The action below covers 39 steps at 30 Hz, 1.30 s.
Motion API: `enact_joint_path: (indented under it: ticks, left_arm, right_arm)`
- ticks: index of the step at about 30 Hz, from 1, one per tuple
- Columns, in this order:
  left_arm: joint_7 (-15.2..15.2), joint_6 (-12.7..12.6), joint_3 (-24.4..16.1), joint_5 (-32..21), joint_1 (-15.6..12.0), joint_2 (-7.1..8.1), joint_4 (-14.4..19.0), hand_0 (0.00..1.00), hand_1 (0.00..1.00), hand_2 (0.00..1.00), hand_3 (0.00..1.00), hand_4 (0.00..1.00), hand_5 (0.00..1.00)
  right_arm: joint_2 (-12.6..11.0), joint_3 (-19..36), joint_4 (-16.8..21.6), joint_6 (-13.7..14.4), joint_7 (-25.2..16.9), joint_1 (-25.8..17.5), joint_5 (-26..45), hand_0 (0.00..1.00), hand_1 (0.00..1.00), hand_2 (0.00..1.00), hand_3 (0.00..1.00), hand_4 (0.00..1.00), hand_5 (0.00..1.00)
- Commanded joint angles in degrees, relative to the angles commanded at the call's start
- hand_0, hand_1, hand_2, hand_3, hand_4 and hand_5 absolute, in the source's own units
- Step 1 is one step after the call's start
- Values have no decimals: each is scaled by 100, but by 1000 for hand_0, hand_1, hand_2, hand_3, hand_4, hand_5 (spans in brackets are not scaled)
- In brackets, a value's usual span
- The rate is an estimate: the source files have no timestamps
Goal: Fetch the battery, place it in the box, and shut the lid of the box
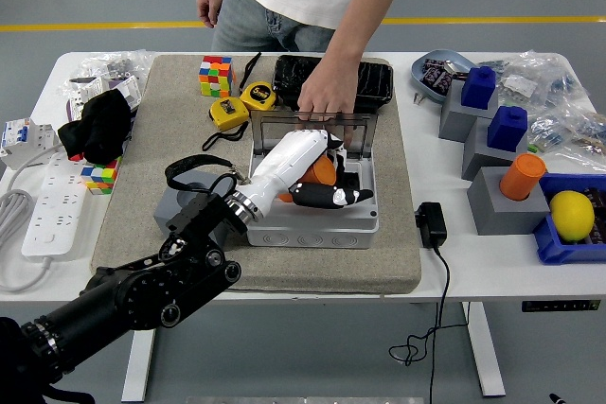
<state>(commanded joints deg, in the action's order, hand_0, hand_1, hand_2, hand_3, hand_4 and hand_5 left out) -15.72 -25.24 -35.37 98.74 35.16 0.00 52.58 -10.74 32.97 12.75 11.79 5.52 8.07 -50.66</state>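
My left hand [325, 183], white with black fingertips, reaches in from the lower left and hangs over the open grey box [312, 226] in the middle of the mat. Its fingers are shut on an orange battery [323, 169], which sits low over the box's far half. A person's hand [327, 96] at the far side rests on the clear lid [284, 128] and holds it upright. The box's floor under my hand is mostly hidden. My right hand is out of sight.
A grey block stands just left of the box. Two yellow tape measures [228, 113], a Rubik's cube [215, 75] and a black tray [365, 82] lie behind. A black power adapter [431, 224] lies right of the mat.
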Motion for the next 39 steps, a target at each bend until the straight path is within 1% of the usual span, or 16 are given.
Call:
enact_joint_path:
  ticks: [3,6,7,11,12,13,24,25,31,32,36,37,38,39]
  left_arm:
    - [-23,-41,-5,158,38,0,5,66,2,2,2,921,566]
    - [-46,-83,-7,409,45,0,123,66,2,2,2,921,566]
    - [-55,-106,-6,505,42,0,188,70,2,2,2,927,592]
    - [-126,-205,10,623,29,0,303,70,2,2,2,927,592]
    - [-151,-236,19,616,28,0,304,70,2,2,2,927,592]
    - [-173,-267,26,614,27,0,300,71,2,2,2,937,622]
    - [-289,-414,-19,719,90,0,264,78,2,2,2,945,632]
    - [-309,-438,-23,741,98,0,250,82,2,2,9,952,655]
    - [-540,-671,-60,728,119,0,104,82,2,2,9,952,655]
    - [-566,-689,-67,706,111,0,101,97,2,22,22,998,801]
    - [-598,-585,-89,680,84,0,121,97,2,22,22,998,801]
    - [-617,-501,-101,646,76,0,127,97,2,22,22,998,801]
    - [-635,-450,-107,603,73,0,124,224,206,215,228,998,881]
    - [-660,-406,-115,582,71,0,115,224,206,215,228,998,881]
  right_arm:
    - [-1,0,-1,0,0,2,-1,746,688,703,735,998,998]
    - [1,6,-5,2,2,0,-2,746,688,703,735,998,998]
    - [2,5,-7,4,2,-3,-3,746,688,703,734,998,998]
    - [4,7,-6,2,4,0,-2,746,688,703,734,998,998]
    - [4,9,-4,1,4,4,-4,746,688,703,734,998,998]
    - [4,11,-3,0,4,7,-4,746,688,703,734,998,998]
    - [-5,-18,-6,5,7,5,1,746,688,703,735,998,998]
    - [-7,-18,-4,3,7,6,-1,746,688,704,734,998,998]
    - [-10,-9,12,-9,4,10,-17,746,688,704,734,998,998]
    - [-12,-8,13,-8,3,7,-17,746,688,704,735,998,998]
    - [-13,-47,-4,1,0,-15,14,746,688,704,735,998,998]
    - [-12,-48,-4,1,0,-19,15,746,688,704,735,998,998]
    - [-13,-47,-2,1,0,-19,13,746,688,703,734,998,998]
    - [-13,-48,-1,-1,-1,-16,14,746,688,703,734,998,998]
